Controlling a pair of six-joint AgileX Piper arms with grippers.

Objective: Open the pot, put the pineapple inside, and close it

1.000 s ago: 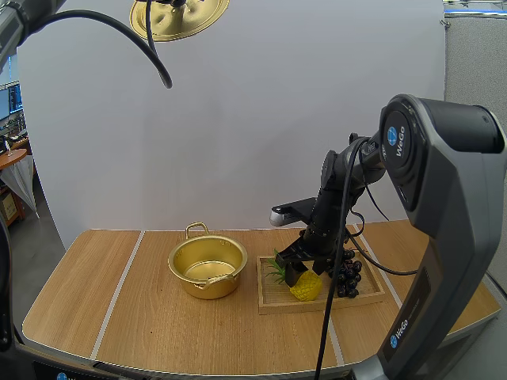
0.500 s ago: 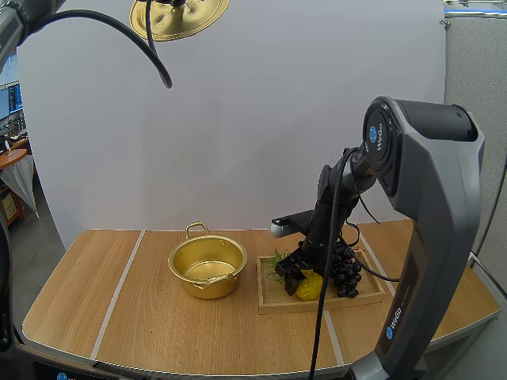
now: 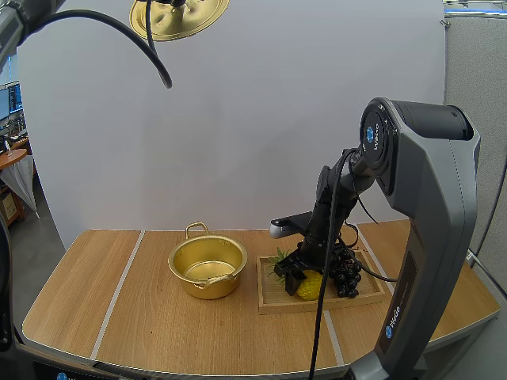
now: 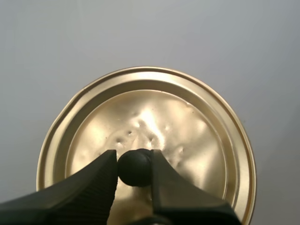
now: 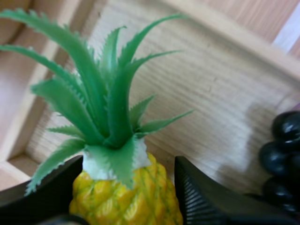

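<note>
The pineapple, lying on the wooden tray, in the tray's end nearer the pot, yellow body on the boards, green spiky crown pointing toward the pot's side. Just beside it on the same tray, toward the other end, a bunch of dark grapes, parted from the fruit by a strip of bare wood.

Around the pineapple, the right gripper, down at the tray. Fingers spread, one on each side of the yellow body just below the crown, ribbed inner faces turned to it and close against the skin. Firm contact not clear.

Left of the tray, near but not touching, the gold pot, uncovered, upright on the wooden table, one loop handle at the back rim and one at the front.

High above the table, well apart from pot and tray, the gold lid, its dented top face plain in the left wrist view. Clamped on the lid's black knob, the left gripper, both fingertips pinching the ball between them.
</note>
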